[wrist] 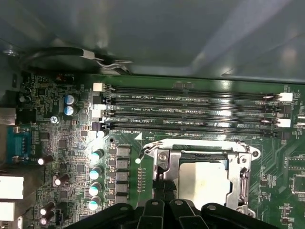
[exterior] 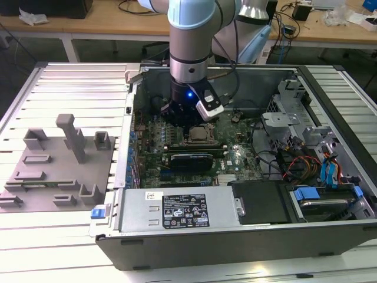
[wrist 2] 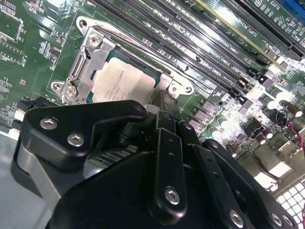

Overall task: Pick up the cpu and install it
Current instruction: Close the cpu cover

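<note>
In the exterior view, one arm (exterior: 191, 41) is reaching down into one open computer case (exterior: 330, 236), and its hand (exterior: 193, 119) is hanging right over the socket (exterior: 199, 134) on the green motherboard. Well away from the socket, toward the exterior view's left, one grey fixture plate (exterior: 53, 171) is lying outside the case. Both are resting on a pale slatted metal counter (exterior: 70, 76), and wooden benches are standing behind it.

In the second wrist view, one cpu (wrist 2: 125, 82) is lying flat inside the socket (wrist 2: 90, 57), its pale silver top facing up. The black hand (wrist 2: 159, 107) is sitting just beside the socket's edge; it is clenched shut on nothing. Four dark memory slots (wrist 2: 190, 43) are running alongside the socket.

In the first wrist view, the cpu (wrist: 200, 181) is sitting within the socket's metal frame (wrist: 240, 176), the hand (wrist: 167, 193) is showing near it, and the four memory slots (wrist: 190, 112) are lying just beyond the socket.
</note>
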Tool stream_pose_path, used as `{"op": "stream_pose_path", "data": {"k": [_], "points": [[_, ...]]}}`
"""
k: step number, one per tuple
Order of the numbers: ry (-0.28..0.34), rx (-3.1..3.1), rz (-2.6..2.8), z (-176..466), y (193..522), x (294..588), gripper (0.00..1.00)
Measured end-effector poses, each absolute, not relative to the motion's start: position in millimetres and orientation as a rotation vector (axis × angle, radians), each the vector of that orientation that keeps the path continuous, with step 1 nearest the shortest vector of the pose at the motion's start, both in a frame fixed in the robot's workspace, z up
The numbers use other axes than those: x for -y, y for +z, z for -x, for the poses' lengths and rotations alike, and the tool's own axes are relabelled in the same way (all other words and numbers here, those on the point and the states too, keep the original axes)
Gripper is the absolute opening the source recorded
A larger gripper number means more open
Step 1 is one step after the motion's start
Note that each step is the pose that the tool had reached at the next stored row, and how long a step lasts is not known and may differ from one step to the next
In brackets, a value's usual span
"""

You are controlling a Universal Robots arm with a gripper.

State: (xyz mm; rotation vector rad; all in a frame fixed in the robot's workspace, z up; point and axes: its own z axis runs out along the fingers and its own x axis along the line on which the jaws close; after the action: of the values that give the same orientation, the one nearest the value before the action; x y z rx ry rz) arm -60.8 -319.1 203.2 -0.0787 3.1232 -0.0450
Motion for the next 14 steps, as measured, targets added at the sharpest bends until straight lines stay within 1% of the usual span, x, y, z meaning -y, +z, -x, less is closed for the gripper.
{"op": "stream_pose_path", "data": {"k": [3, 14], "points": [[-0.044, -3.12, 0.149, 60.8, 202.6, 319.2, 0.11], [-0.046, -3.121, 0.15, 61.0, 200.5, 319.6, 0.11]]}}
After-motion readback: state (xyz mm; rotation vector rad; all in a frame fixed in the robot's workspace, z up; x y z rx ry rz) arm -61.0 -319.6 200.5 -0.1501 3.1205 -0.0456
